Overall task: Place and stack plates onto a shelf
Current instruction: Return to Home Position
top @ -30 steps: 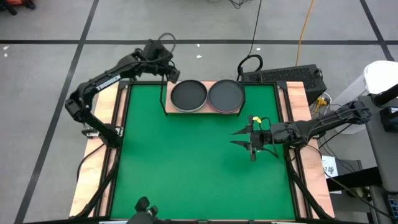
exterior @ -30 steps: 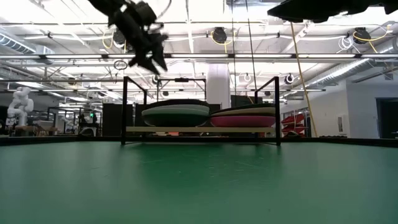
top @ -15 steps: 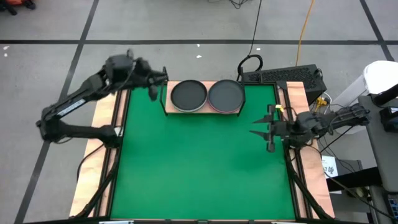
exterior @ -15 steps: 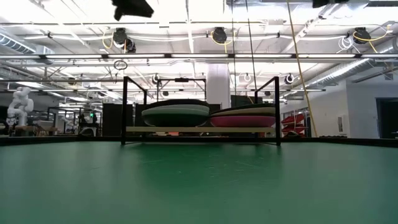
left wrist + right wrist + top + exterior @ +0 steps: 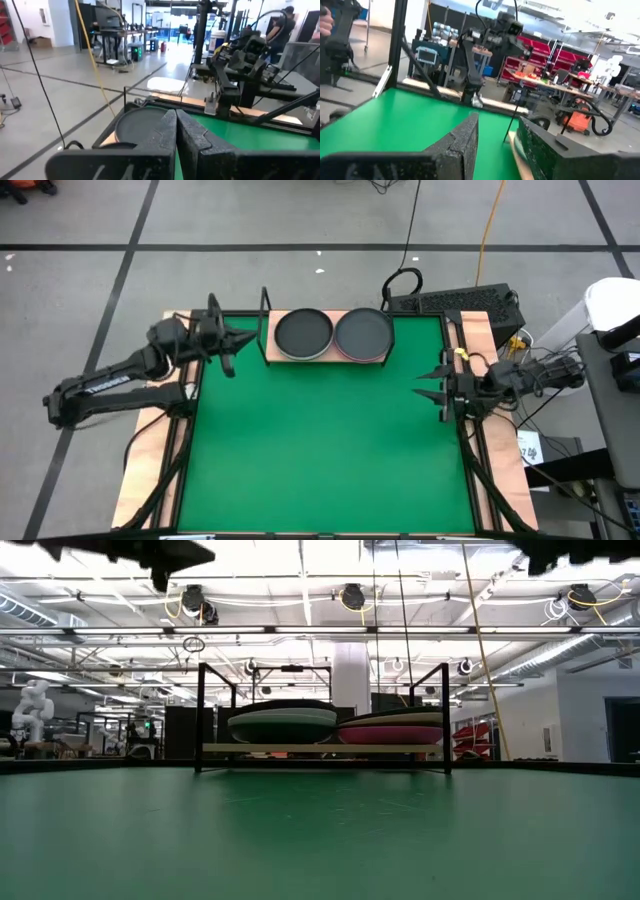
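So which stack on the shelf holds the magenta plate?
The stack on the right arm's side: magenta at its bottom; the other stack shows pale green and white.

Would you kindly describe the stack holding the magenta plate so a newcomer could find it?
At the far edge of the green mat stands a wooden shelf carrying two plate stacks, both black on top. The wanted stack sits on the right arm's side; a magenta plate shows at its base, whereas its neighbour shows pale green and white.
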Controlling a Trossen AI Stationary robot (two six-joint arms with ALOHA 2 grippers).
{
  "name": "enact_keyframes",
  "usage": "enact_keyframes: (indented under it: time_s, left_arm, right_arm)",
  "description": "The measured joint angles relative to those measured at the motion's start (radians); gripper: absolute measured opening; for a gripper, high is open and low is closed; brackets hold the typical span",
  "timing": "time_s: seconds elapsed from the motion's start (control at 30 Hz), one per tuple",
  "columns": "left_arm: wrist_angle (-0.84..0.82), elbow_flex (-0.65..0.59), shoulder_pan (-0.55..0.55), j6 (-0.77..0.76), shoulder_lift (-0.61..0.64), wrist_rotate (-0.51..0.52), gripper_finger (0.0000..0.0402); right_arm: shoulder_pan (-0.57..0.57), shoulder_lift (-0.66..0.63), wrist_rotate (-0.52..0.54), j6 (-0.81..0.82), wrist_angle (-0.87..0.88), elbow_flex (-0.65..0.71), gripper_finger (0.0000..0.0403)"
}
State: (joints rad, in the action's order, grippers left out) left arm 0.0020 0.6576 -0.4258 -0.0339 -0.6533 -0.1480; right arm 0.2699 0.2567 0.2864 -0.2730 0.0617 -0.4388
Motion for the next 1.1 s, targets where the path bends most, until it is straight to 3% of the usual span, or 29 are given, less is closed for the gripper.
enact_keyframes:
  time_s: [0.17,0.43,0.6,0.77,1.0,1.1]
  left_arm:
    - [0.149,-0.158,0.0,-0.037,0.071,0.0,0.0005]
    - [0.424,-0.384,0.003,-0.099,0.092,-0.051,0.0004]
    - [0.614,-0.527,0.003,-0.105,0.092,-0.053,0.0004]
    - [0.766,-0.64,0.003,-0.107,0.092,-0.053,0.0004]
    - [0.715,-0.648,0.002,-0.1,0.089,-0.053,0.0004]
    - [0.69,-0.648,0.002,-0.1,0.089,-0.053,0.0004]
  right_arm:
    - [0.0,-0.063,0.002,0.002,-0.14,0.178,0.0123]
    - [0.0,-0.102,0.008,0.001,-0.513,0.421,0.0123]
    - [0.0,-0.098,0.083,0.075,-0.451,0.417,0.0123]
    - [0.0,-0.098,0.051,0.086,-0.417,0.418,0.0112]
    - [0.0,-0.098,0.049,0.103,-0.353,0.42,0.002]
    - [0.0,-0.1,0.05,0.089,-0.345,0.42,0.0007]
